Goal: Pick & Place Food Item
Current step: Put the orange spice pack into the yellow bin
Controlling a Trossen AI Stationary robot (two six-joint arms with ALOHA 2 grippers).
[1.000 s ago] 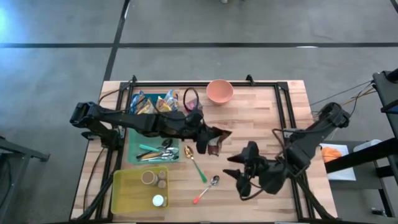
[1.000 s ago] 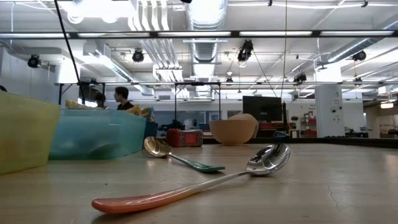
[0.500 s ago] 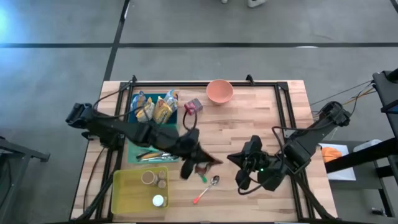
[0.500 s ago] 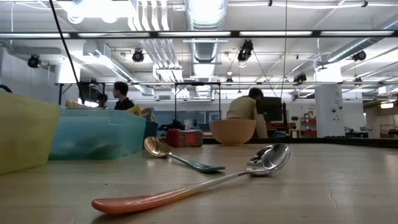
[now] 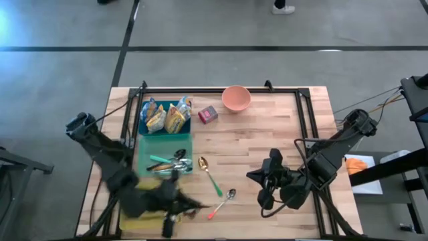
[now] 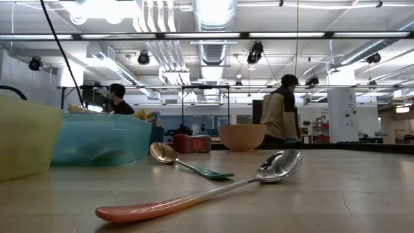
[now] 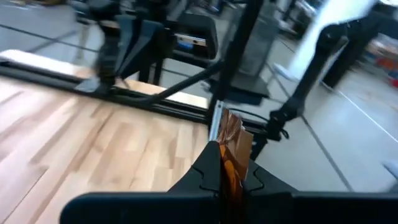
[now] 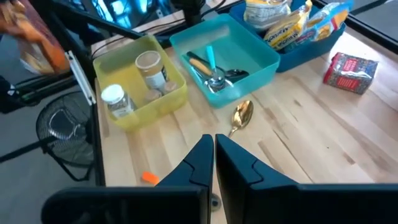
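I have the task's thing, a crinkled brown-and-orange foil snack packet [image 7: 233, 134], pinched in the left gripper [image 7: 230, 177]. The two dark fingers are closed flat against the packet's lower part, and the rest stands up above them. From overhead this gripper hangs at about 7 o'clock on the wooden tabletop [image 5: 267, 127], over the translucent yellow plastic bin [image 8: 163, 99] that holds a small jar and a white-capped bottle. The overhead view is smeared there, so I cannot tell whether the packet is above the bin's rim or just beside it.

I judge the packet to be very light, thin and floppy, with a slick film that could slide out of a loose pinch. Its contents may crush, so I would hold it on a flat sealed edge, not across the belly, and keep the wrist motion gentle.

The right gripper [image 8: 215, 152] waits at about 4 o'clock with its fingers pressed together on nothing.

At 11 o'clock more packets sit in the blue plastic bin [image 5: 146, 127]. A small red packet [image 5: 208, 114] lies just beside it, toward the salmon-pink bowl [image 5: 236, 98] at 12 o'clock.
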